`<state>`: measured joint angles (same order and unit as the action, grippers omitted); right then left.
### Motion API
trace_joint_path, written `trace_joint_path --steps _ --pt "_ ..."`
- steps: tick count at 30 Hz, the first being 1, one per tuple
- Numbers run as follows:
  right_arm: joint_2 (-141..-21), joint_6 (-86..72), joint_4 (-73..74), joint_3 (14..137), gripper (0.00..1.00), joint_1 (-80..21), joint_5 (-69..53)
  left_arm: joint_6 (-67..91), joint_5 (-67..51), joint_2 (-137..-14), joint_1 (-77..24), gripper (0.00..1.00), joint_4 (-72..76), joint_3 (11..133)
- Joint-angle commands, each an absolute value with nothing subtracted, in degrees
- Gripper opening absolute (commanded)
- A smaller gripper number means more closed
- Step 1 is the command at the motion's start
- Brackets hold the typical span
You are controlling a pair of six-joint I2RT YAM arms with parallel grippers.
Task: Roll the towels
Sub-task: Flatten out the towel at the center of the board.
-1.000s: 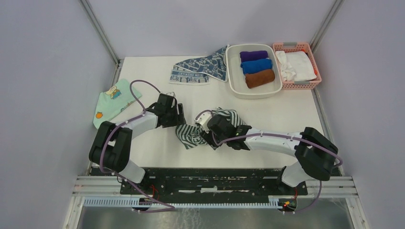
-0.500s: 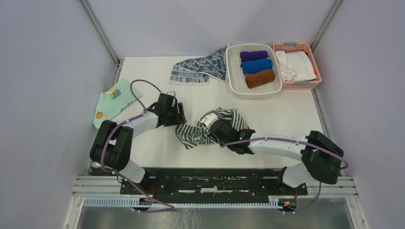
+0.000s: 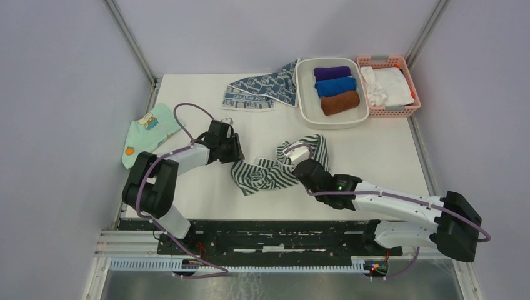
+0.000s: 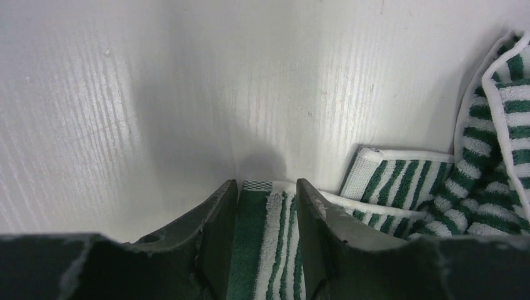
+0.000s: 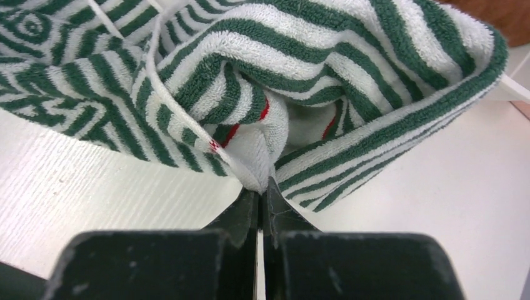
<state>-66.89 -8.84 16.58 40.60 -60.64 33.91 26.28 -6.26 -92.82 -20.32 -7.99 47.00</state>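
The green-striped towel (image 3: 275, 170) lies crumpled in the middle of the table (image 3: 375, 150), stretched between the two arms. The right gripper (image 5: 261, 187) has its fingers pressed together on a white hem of it, the cloth bunching up over the tips. The left gripper (image 4: 267, 184) straddles the towel's other end, and cloth fills the gap between its fingers; whether they squeeze it I cannot tell. The blue-grey towel (image 3: 259, 90) lies flat at the far edge, beside a white tub (image 3: 331, 123) holding purple, blue and brown rolls. A mint-green cloth (image 3: 150, 131) lies off to the left.
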Motion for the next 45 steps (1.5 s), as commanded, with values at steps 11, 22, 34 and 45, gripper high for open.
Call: trace_joint_path --steps 11,22,34,45 --pt "-59.2 -7.9 19.2 43.0 0.00 -53.9 45.6 25.1 -3.2 -90.3 -19.6 0.03 -14.1 52.7" --pt "-54.7 -8.9 29.8 56.2 0.00 -37.3 51.3 19.1 8.1 -75.0 -8.3 0.03 -16.0 71.4" --pt "-50.9 -10.4 29.2 58.2 0.00 -28.6 52.9 22.1 22.5 -56.6 -0.3 0.03 -5.3 54.8" --pt "-59.6 -8.7 26.3 69.3 0.00 -22.6 51.2 23.2 13.5 -72.6 2.1 0.03 -2.1 75.0"
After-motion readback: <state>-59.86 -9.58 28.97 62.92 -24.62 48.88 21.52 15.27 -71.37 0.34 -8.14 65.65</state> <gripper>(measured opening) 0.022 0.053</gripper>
